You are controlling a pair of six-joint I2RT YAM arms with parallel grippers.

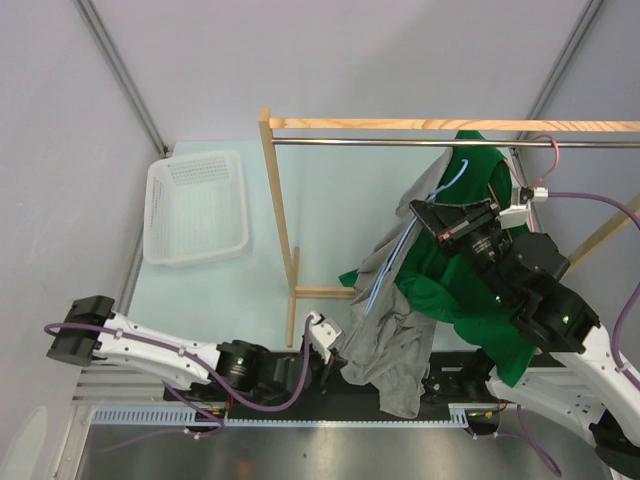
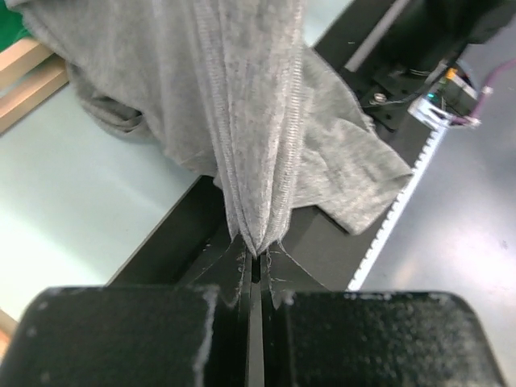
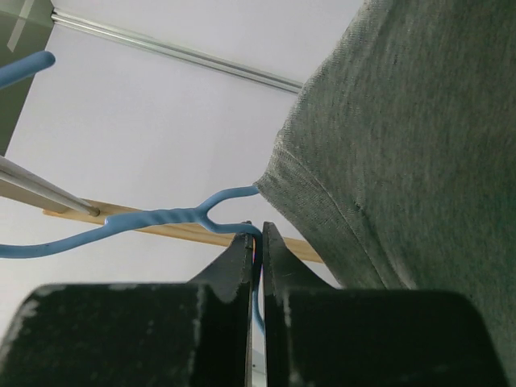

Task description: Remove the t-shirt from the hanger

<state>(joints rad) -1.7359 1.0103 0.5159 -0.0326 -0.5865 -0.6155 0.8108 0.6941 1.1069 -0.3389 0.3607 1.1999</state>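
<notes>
A grey t-shirt (image 1: 392,330) hangs on a blue wire hanger (image 1: 452,182), clear of the metal rail (image 1: 400,143). It drapes down to the table's near edge. My left gripper (image 1: 322,338) is shut on a bunched fold of the grey t-shirt (image 2: 254,121) at its lower left. My right gripper (image 1: 428,212) is shut on the blue hanger (image 3: 161,216) wire just below its twisted neck. The grey t-shirt (image 3: 411,153) fills the right of that view.
A green garment (image 1: 470,270) hangs on the metal rail beside the grey shirt. The wooden rack frame (image 1: 283,225) stands mid-table. A white plastic basket (image 1: 196,207) sits at the far left. A black rail (image 2: 379,89) runs along the near edge.
</notes>
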